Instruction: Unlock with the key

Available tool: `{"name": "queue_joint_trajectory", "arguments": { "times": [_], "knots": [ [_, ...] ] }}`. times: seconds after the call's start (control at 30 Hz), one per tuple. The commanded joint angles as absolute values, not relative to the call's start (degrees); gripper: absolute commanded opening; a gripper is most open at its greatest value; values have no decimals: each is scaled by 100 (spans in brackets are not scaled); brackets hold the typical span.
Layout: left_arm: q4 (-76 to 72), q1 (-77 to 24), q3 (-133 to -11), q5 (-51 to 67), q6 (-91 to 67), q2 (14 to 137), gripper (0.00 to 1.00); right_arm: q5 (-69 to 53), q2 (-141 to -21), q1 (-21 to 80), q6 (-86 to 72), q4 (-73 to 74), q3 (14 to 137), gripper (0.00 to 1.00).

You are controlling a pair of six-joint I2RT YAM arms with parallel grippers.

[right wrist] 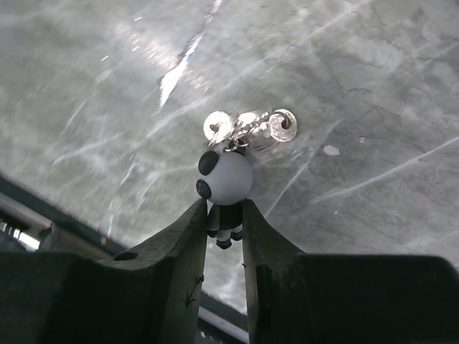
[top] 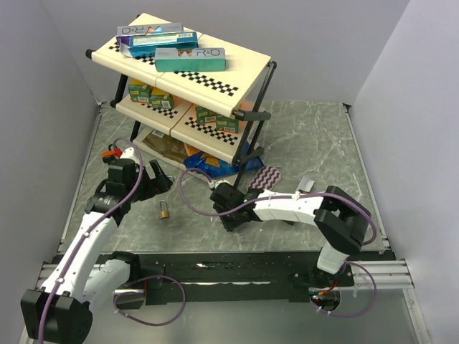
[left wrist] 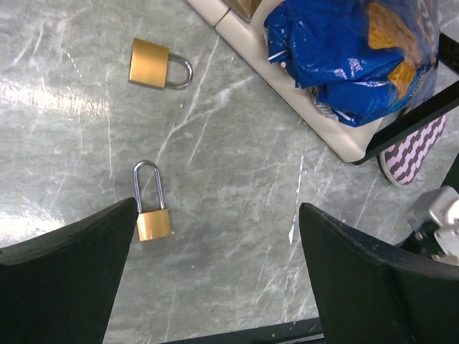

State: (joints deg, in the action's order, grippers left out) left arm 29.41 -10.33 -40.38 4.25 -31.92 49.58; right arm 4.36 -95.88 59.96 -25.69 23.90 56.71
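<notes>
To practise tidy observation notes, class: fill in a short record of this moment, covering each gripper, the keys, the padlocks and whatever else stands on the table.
left gripper: open, holding nothing, above the table
right gripper: shut on panda charm
keys: on the charm's ring, beyond the gripper, low over the table
long-shackle padlock: lying flat beside a left gripper finger
short-shackle padlock: lying flat, farther off
key in a lock: not yet
shelf rack: at the back, loaded with boxes
</notes>
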Motion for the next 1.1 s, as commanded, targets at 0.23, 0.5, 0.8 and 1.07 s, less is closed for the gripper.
{"name": "queue_joint_trajectory", "arguments": {
  "times": [0.23, 0.5, 0.8, 1.07],
  "knots": [
    [2216, -1055, -4386, 1326, -2839, 4316, 96, -1192, -8175, 5423, -1363, 3478, 6511, 0],
    [697, -1046, -4289, 3733, -3049, 4288, 97, -2557, -7857, 4878, -879, 4517, 7900, 0],
    [-1737, -1142, -4044, 5211, -4850, 4684, 98, -3268, -7937, 4492, -1239, 4756, 9193, 0],
    [-3093, -1327, -3744, 5291, -5616, 4614, 96, -3867, -7796, 4166, -1889, 4210, 9281, 0]
  ]
}}
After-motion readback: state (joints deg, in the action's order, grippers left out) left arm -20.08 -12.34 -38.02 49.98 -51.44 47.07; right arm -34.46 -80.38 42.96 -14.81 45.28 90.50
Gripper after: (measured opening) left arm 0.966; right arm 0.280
